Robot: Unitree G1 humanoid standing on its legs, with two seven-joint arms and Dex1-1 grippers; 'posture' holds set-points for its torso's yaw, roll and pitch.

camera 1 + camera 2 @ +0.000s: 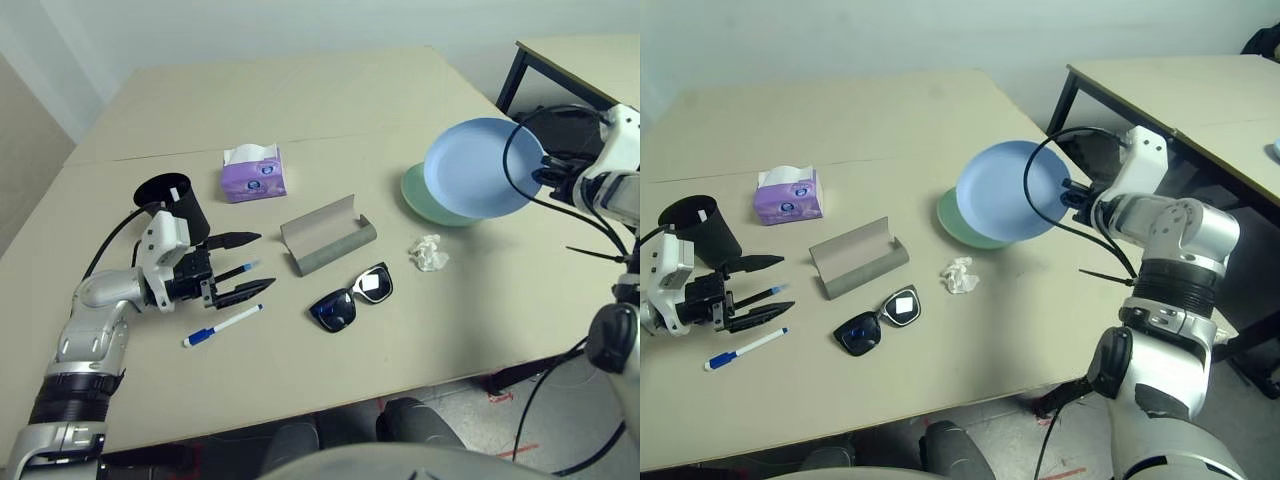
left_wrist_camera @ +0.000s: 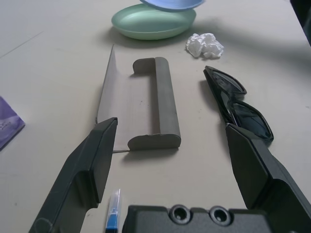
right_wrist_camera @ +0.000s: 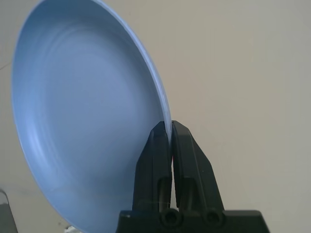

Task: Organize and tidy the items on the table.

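Blue plate [image 3: 87, 111], seen at a slant, its rim pinched between the two black fingers of the right gripper [image 3: 170, 127]. Behind the plate lies the pale beige table [image 3: 243, 97]. Just beside the plate's edge, partly hidden, is a bit of white tissue [image 3: 72, 229]. Near the plate, a grey object [image 3: 7, 218] with a curved end is partly visible.

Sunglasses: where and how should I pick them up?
I'd grip the sunglasses at the bridge, coming from above with the fingers astride it. They lie folded with bare table around them, and the bridge is the narrow part between two wide lenses, so it should pinch easiest.
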